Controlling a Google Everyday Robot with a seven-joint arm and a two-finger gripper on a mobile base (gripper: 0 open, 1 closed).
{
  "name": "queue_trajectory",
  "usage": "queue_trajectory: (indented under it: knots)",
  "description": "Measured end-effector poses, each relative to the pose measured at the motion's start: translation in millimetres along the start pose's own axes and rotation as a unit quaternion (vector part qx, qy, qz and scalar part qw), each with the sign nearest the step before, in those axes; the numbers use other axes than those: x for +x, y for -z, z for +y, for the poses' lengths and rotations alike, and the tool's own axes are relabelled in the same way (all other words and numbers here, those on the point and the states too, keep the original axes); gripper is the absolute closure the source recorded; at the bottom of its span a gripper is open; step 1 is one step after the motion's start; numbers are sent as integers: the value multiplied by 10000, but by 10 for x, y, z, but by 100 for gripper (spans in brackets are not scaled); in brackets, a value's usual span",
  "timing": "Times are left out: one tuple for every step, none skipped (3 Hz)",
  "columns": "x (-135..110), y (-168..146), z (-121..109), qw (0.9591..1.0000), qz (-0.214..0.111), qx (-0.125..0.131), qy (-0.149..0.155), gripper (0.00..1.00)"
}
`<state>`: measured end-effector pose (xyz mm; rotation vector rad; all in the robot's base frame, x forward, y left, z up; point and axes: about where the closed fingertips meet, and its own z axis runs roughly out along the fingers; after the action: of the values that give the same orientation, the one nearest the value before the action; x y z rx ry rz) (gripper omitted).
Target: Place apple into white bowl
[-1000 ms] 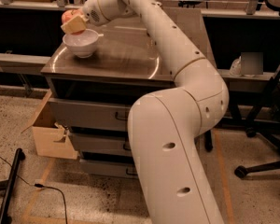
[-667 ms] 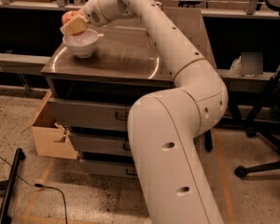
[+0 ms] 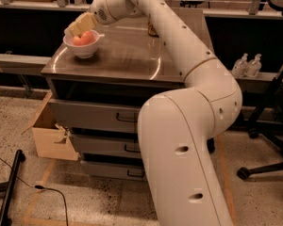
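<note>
The reddish-orange apple (image 3: 84,38) lies inside the small white bowl (image 3: 83,50), which stands near the front left corner of the metal-topped cabinet (image 3: 127,60). My gripper (image 3: 80,25) hangs just above and slightly behind the apple, with its tan fingers (image 3: 77,27) apart and off the fruit. My white arm reaches across the cabinet top from the right foreground.
A gold-brown soda can (image 3: 152,28) stands at the back of the top, partly hidden behind my arm. An open cardboard box (image 3: 49,135) sits on the floor left of the drawers. Two pump bottles (image 3: 247,65) and an office chair (image 3: 273,126) are at the right.
The apple was held in the gripper above the bowl; now it rests in the bowl and the fingers have let it go.
</note>
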<state>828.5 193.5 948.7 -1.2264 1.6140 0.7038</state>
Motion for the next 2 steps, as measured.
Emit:
queue_trajectory:
  knots:
    - [-21, 315, -151, 9990, -116, 423, -79, 18]
    - [-57, 902, -314, 9934, -204, 1114, -181, 41]
